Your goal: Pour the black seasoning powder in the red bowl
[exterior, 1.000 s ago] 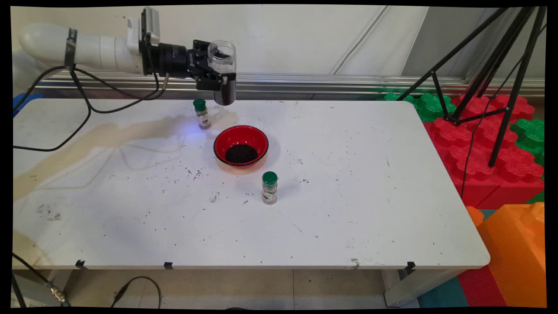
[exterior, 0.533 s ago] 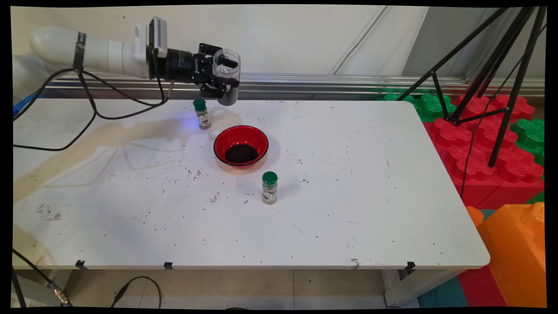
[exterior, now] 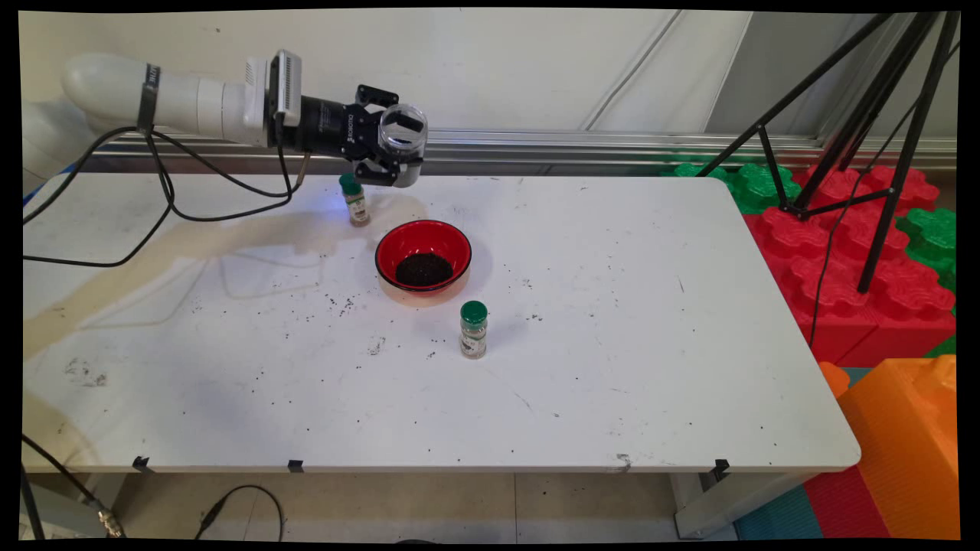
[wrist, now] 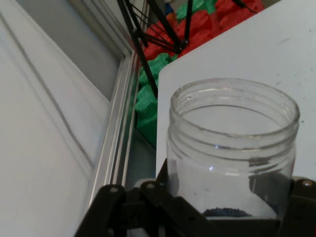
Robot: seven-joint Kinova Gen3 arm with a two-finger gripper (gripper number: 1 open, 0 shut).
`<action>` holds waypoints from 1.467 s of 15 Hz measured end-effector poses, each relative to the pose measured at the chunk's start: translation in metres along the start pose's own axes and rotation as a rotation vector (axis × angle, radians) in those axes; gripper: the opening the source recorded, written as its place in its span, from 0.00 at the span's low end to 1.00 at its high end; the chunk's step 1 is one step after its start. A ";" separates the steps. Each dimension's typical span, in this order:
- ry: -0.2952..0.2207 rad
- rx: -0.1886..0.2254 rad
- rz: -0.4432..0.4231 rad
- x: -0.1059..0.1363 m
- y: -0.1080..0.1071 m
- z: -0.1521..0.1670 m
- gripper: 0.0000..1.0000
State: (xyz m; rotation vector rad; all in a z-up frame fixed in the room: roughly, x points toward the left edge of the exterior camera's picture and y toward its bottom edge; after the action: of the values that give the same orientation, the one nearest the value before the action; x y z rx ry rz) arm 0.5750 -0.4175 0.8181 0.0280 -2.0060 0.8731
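Clear jar (exterior: 403,138), clamped in the claw (exterior: 390,149), has tipped its mouth forward, with the bowl (exterior: 423,255) below and ahead.

White tubular arm (exterior: 176,96), black band, black end effector (exterior: 390,145), hanging black cables (exterior: 153,199).

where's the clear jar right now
In the main view the clear jar is up in the gripper, tipped toward the camera over the table's far left, above the red bowl and beside a green-capped bottle.
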 end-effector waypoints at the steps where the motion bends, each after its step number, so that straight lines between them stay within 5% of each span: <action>1: -0.002 -0.004 0.021 0.000 0.001 0.001 0.00; 22: -0.052 -0.063 0.502 -0.009 0.021 0.015 0.00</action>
State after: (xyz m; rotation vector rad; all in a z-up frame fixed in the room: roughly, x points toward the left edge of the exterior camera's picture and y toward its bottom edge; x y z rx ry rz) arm 0.5622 -0.4132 0.7946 -0.5129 -2.1234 1.1257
